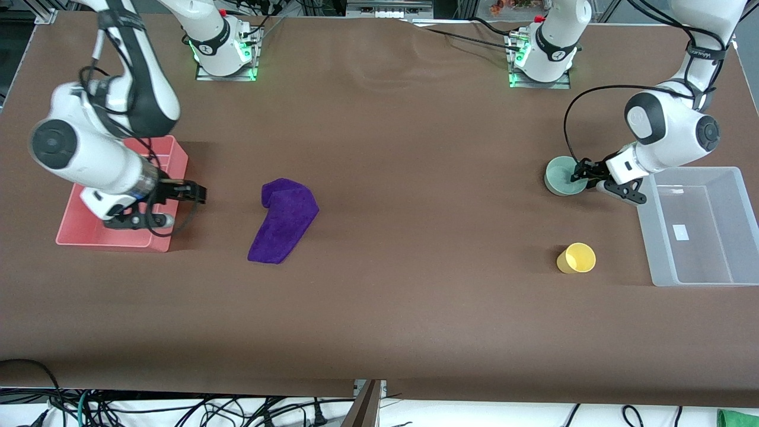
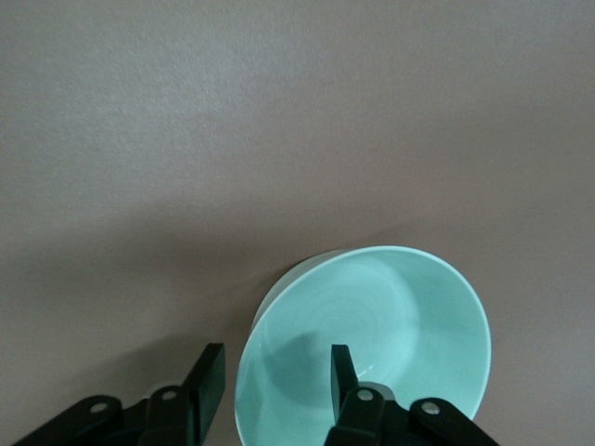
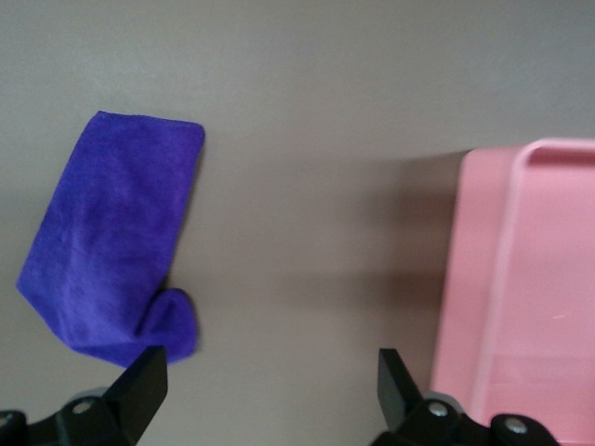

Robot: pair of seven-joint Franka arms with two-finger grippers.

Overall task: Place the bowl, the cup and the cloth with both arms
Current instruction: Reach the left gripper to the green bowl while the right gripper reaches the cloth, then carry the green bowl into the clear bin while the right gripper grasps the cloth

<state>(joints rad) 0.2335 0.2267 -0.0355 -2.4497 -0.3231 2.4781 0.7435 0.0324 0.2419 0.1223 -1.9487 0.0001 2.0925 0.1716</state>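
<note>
The left gripper (image 1: 584, 177) is down at the bowl (image 1: 560, 175), which sits on the brown table (image 1: 415, 296) toward the left arm's end, just beside the clear bin (image 1: 699, 225) that lies along that end edge; in the left wrist view the gripper (image 2: 276, 381) straddles the bowl's (image 2: 390, 325) rim, one finger (image 2: 341, 376) inside and the other outside the wall, the jaws partly drawn in with a gap at the outer finger, so a firm hold on the bowl cannot be told; the bowl stands upright on the table; the cup (image 1: 576, 258) stands upright, nearer the front camera than the bowl and near the bin's corner, touching neither; the cloth (image 1: 283, 220) lies flat and folded, an elongated purple shape toward the right arm's end of the table, near the pink tray (image 1: 160, 154) but apart from it; the right gripper (image 1: 188, 194) hovers over the strip of table between the tray's edge and the cloth, its jaws wide apart and holding nothing; in the right wrist view its fingers (image 3: 144, 386) frame bare table, with the cloth (image 3: 112, 242) to one side and the tray's rim (image 3: 507, 279) to the other.
</note>
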